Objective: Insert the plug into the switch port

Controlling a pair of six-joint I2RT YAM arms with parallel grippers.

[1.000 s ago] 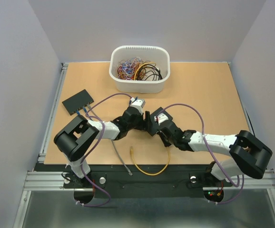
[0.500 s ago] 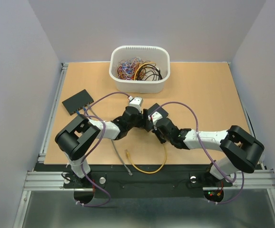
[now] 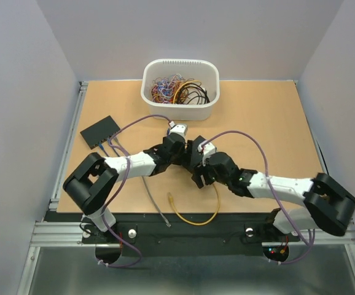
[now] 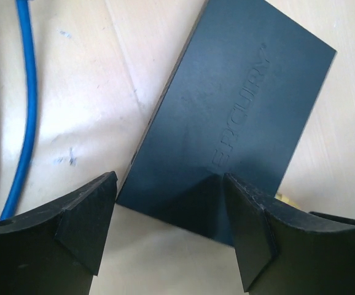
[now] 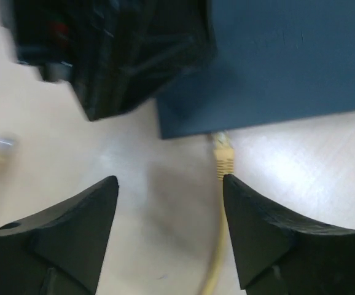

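Note:
In the right wrist view the plug on its yellow cable lies with its tip against the near edge of the black switch box. The switch port itself is hidden there, so I cannot tell whether the plug is seated. My right gripper is open just behind it, and the cable passes close to the right finger without being held. My left gripper stands open over the other end of the same box. In the top view both grippers, left and right, meet mid-table and cover the box.
A second black switch box with blue cables lies at the left. A white bin of tangled wires stands at the back. The yellow cable loops near the front edge beside a grey cable.
My right gripper has opened and let go of the yellow cable, then drawn back a little toward the near edge. The left gripper stays open by the box.

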